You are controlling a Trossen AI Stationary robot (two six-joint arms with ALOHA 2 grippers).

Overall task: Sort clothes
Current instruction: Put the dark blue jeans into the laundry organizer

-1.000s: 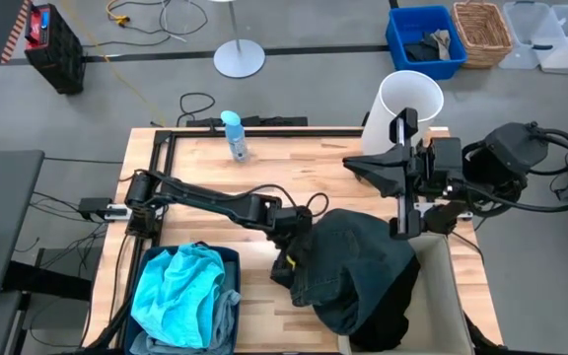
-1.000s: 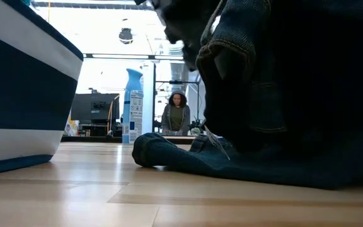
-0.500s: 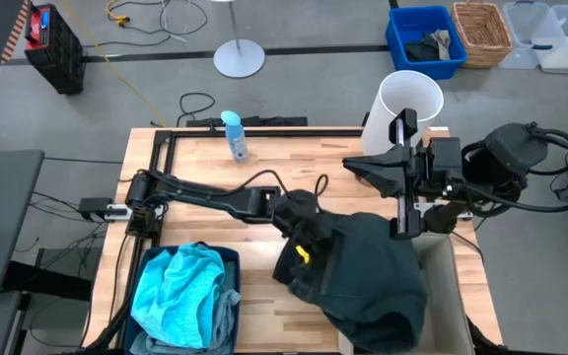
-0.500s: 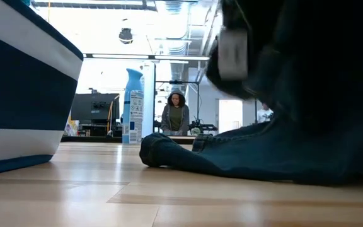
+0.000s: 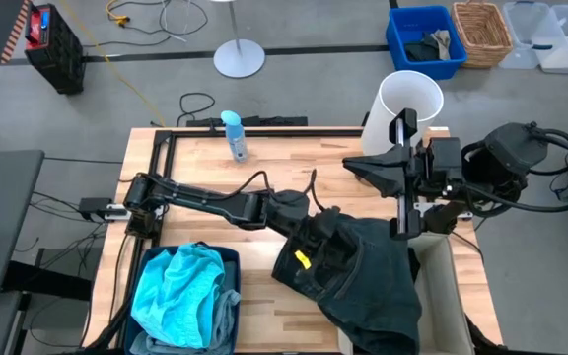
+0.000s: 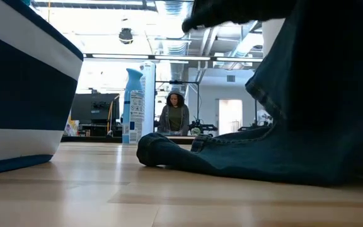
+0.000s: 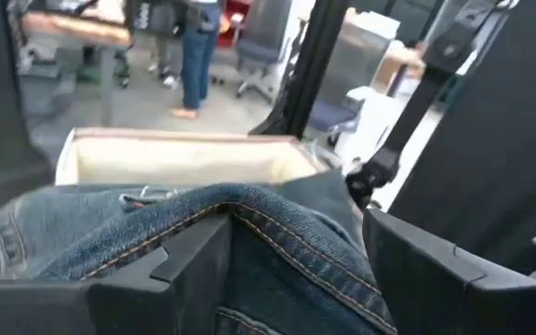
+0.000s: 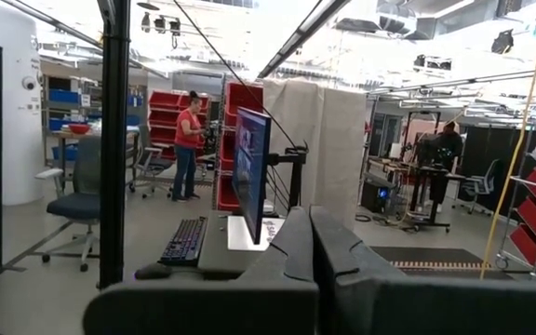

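My left gripper [image 5: 316,225] is part open and holds the dark teal-black denim garment [image 5: 358,271] at the table's middle right. Part of the garment hangs from the gripper [image 6: 323,82] and its lower end lies on the table [image 6: 188,154]. Its right part drapes toward the beige bin [image 5: 446,296]. The turquoise garment [image 5: 177,286] and the pale blue one [image 5: 225,308] lie in the navy bin [image 5: 148,258] at the near left. A bit of the black garment shows in the beige bin. My right gripper [image 5: 351,162] is shut and empty, held above the table's far right. My left gripper has a stitched, folded edge of the denim [image 7: 249,207] across its two parted fingers [image 7: 189,265]; the cloth fills the gap between them. The held part is lifted clear. The rest hangs below and trails onto the table [image 6: 169,151].
A blue spray bottle [image 5: 233,136] stands at the table's far middle. A tall white cylinder [image 5: 407,104] stands at the far right corner. A blue crate [image 5: 424,39] and a wicker basket [image 5: 483,30] stand on the floor beyond. A person [image 6: 176,113] shows in the room behind.
My left gripper has gone toward the table's right edge and up, carrying the held part of the denim toward the beige bin. The hanging cloth has risen and shifted right. The end that lies on the table has stayed about where it was.
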